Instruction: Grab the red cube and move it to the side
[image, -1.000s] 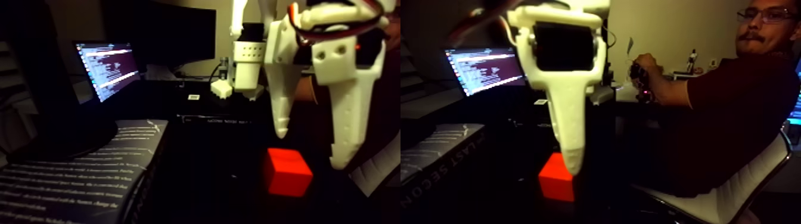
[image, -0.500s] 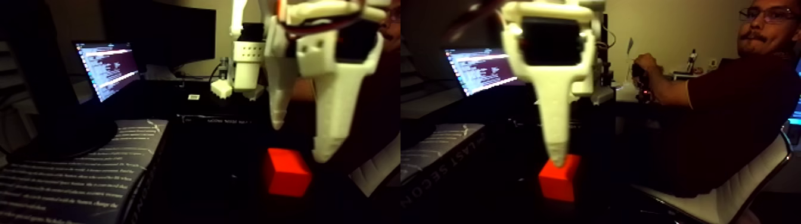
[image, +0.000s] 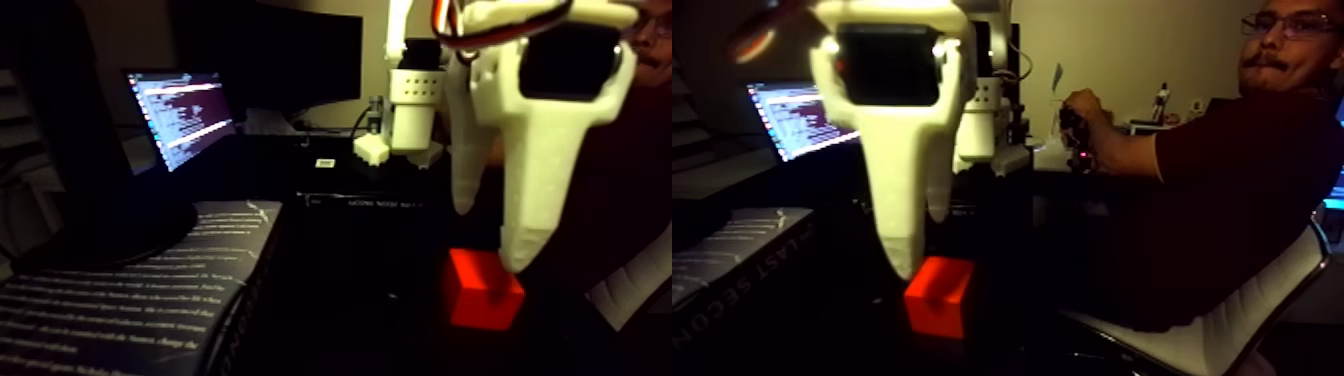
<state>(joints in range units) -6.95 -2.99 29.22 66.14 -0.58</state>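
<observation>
Dim room, dark surface (image: 330, 300): the red cube (image: 483, 291) is sitting free on it near a book (image: 130, 290), the white hand (image: 490, 240) hanging just above with fingers spread, one fingertip (image: 520, 258) overlapping its top, apparently lining up to straddle it.

You are seeing a lit laptop screen (image: 180, 115) glowing at the dark table's (image: 360, 300) back left corner; a printed book (image: 130, 290) lying along its left edge; a seated person (image: 1230, 190) leaning back in a white chair (image: 1250, 320) beyond the right edge.
</observation>
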